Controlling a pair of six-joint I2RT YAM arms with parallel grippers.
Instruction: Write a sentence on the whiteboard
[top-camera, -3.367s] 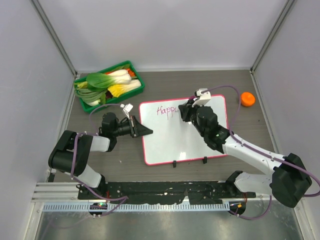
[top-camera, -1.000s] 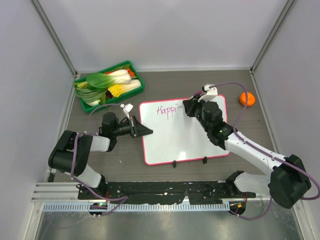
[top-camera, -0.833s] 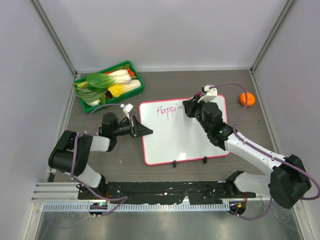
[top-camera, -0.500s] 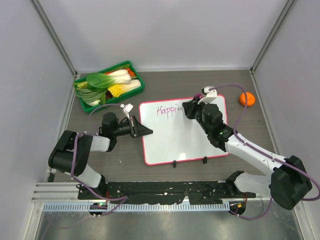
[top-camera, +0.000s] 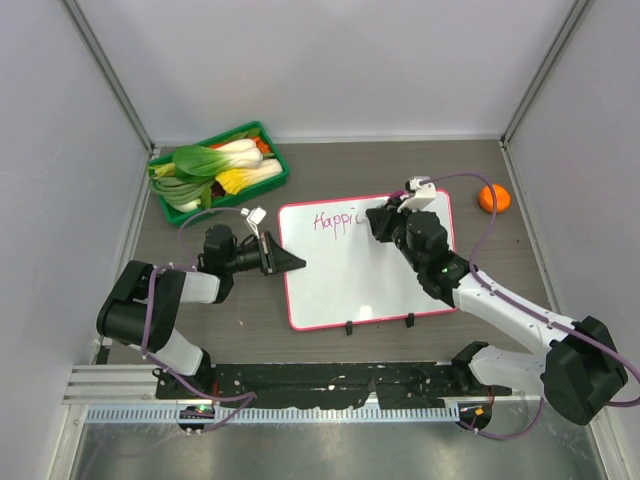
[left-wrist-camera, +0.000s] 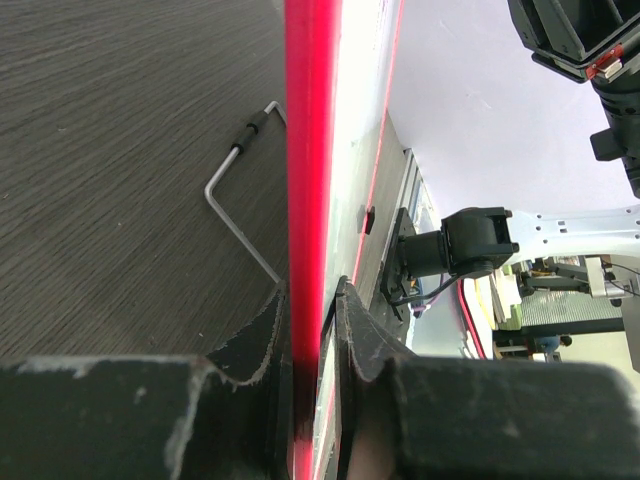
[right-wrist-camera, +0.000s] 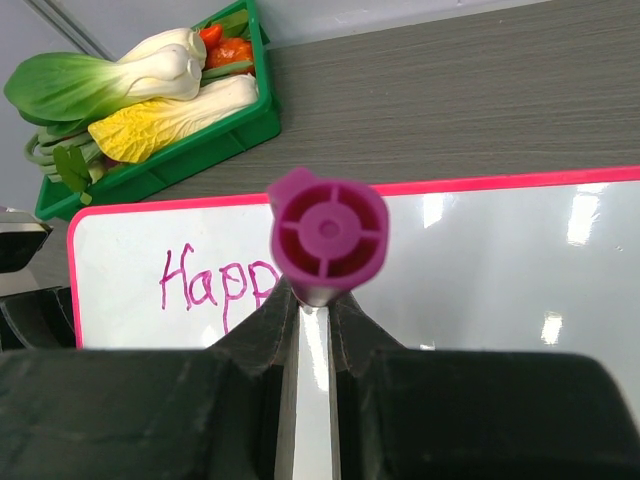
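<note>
The whiteboard (top-camera: 350, 285) is propped up at a slant on the table (top-camera: 340, 165). A green tray (right-wrist-camera: 180, 158) is set at the far left, and leafy greens (right-wrist-camera: 90, 75) and a red piece (right-wrist-camera: 232, 50) are kept in it. The board's left edge is pinched tight by the left gripper (left-wrist-camera: 310, 320). A purple marker (right-wrist-camera: 328, 237) is squeezed in the right gripper (right-wrist-camera: 312, 305), right over the board's top part. The sentence (top-camera: 335, 221) is only begun, as "Happi", at the top left. Bare board is left to the right of the letters, along the long top edge, so the next letters are best made that way by the right arm.
</note>
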